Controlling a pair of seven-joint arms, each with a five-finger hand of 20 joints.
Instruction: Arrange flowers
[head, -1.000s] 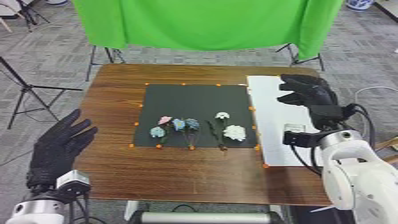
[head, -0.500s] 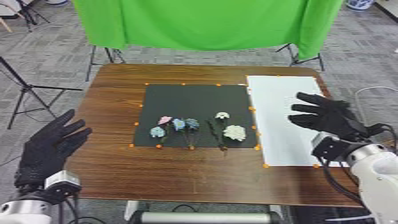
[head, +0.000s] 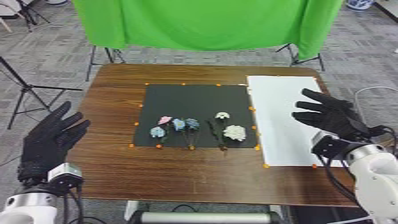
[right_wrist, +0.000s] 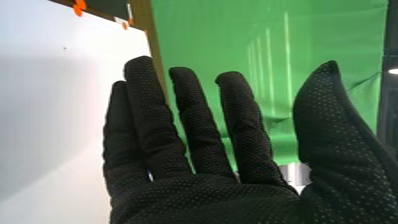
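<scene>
On the black mat (head: 191, 97) laid on the brown tabletop (head: 195, 175), the flowers lie in a loose row with their green stems toward the robot: a pink one (head: 165, 120), a pale-blue clustered one (head: 157, 132) and two deeper-blue ones (head: 179, 124) to the left, then a small white one (head: 222, 115) and a fuller, ruffled white one (head: 234, 132). The right hand (head: 336, 120) hovers by the white sheet (head: 277, 105), fingers straight and apart; the left hand (head: 43, 145) is beside the tabletop's left edge, fingers relaxed and parted.
</scene>
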